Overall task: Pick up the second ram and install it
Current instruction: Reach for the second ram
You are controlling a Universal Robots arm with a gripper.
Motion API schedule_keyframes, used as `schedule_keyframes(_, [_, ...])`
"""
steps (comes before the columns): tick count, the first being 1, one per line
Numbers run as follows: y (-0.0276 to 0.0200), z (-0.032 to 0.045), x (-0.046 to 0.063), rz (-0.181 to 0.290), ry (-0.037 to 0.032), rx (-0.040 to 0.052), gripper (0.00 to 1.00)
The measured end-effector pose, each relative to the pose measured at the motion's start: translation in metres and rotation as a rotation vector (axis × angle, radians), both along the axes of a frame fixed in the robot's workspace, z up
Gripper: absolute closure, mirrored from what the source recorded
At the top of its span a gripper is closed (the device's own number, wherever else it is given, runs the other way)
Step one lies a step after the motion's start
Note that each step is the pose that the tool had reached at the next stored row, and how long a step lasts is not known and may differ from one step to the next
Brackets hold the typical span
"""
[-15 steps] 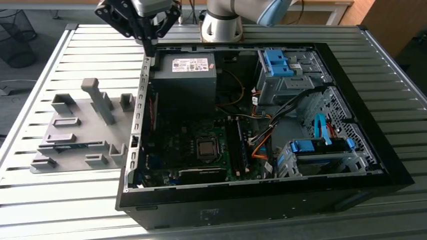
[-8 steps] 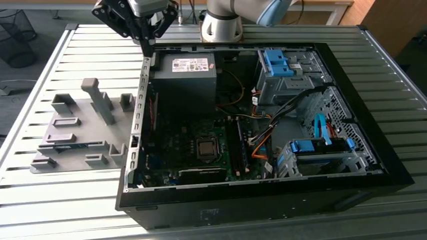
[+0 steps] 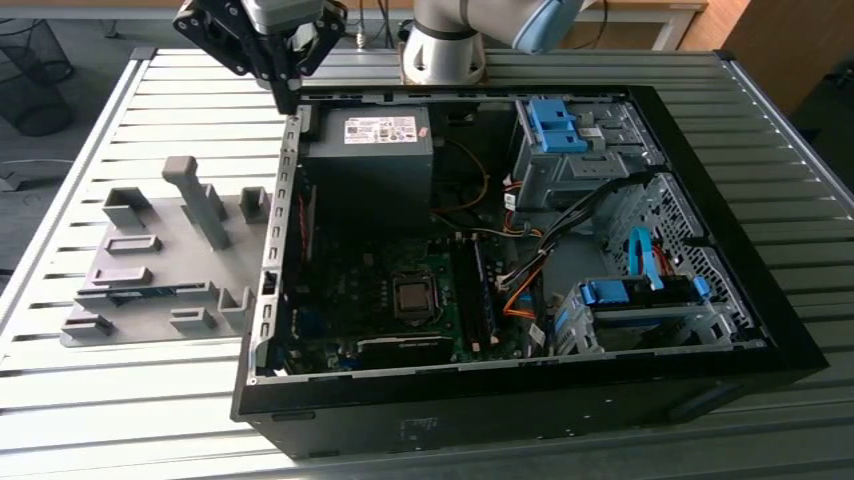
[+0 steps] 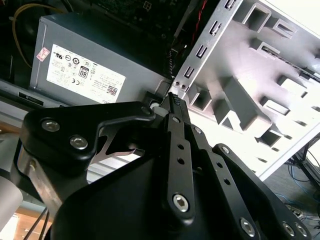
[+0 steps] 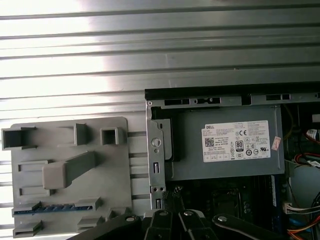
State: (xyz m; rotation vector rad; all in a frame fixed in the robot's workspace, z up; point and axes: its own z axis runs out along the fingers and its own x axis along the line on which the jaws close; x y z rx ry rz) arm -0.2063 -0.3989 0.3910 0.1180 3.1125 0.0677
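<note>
The second ram is a thin blue-green stick lying edge-up in a slot of the grey fixture; in the exterior view the ram is on the fixture, to the left of the open computer case. My gripper hangs above the case's back left corner beside the power supply, well away from the ram. Its fingers are shut with nothing between them, and the gripper points at the case's edge. The long dark memory slots run beside the processor socket.
The case stands open on a ribbed metal table. Inside it are orange and black cables and blue drive-bay clips. An upright grey post rises from the fixture. The arm's base stands behind the case.
</note>
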Motion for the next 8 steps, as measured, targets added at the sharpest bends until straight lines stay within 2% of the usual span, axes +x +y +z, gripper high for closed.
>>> schedule_keyframes(8, [0.0000, -0.0001, -0.0067, 0.000, 0.0000, 0.0000, 0.89])
